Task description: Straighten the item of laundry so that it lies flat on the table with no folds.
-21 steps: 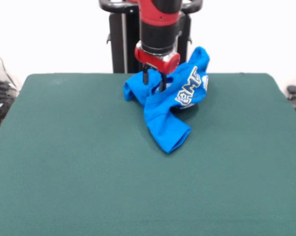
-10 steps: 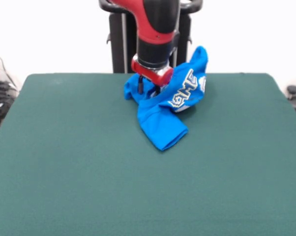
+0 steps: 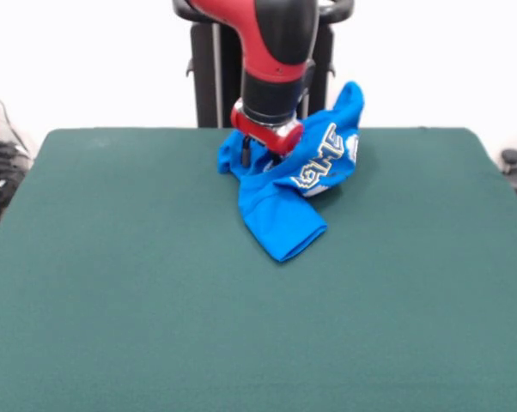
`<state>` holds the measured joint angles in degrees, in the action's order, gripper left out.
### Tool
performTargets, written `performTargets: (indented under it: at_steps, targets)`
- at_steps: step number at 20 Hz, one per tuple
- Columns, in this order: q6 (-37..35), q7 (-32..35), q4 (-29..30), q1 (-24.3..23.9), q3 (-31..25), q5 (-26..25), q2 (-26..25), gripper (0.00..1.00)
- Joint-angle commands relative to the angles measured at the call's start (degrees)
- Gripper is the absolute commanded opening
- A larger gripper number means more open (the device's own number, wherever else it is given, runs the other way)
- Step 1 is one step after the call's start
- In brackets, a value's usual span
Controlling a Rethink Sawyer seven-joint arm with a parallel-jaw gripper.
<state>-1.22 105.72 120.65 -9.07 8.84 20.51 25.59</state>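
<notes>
Covering most of the frame, the surface (image 3: 112, 300) carried the shirt (image 3: 284, 202) bunched near its far edge. Open fingers pressed into a raised fold. Risk: thin pinch slipping, or dragging cloth off that edge.

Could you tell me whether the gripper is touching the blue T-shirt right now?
Touching: in the front view the gripper is sunk into the bunched blue T-shirt, cloth hiding its tips.

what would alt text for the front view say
A red and black robot arm reaches down with its gripper into a crumpled bright blue T-shirt with white lettering. The shirt is bunched, partly raised, at the far middle of a dark green table.
</notes>
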Motion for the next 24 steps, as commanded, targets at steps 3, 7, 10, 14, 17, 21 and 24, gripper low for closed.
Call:
performTargets:
  at_steps: [3,7,10,14,17,21,24]
  targets:
    - [3.4,13.9,0.3,-2.3,-7.9,1.1,-5.0,1.00]
    - [3.0,13.5,0.8,-3.4,-9.3,0.8,-4.8,1.00]
    - [1.6,13.6,1.6,-3.0,-9.0,1.3,-3.3,1.00]
    - [1.0,13.4,1.0,-2.6,-8.7,1.7,-3.3,1.00]
    - [2.0,14.1,1.3,-2.2,-8.8,1.9,-3.6,1.00]
    - [2.1,14.7,1.7,-2.0,-8.8,2.2,-3.3,1.00]
    - [3.2,13.5,1.3,-1.7,-8.4,0.9,-3.3,0.00]
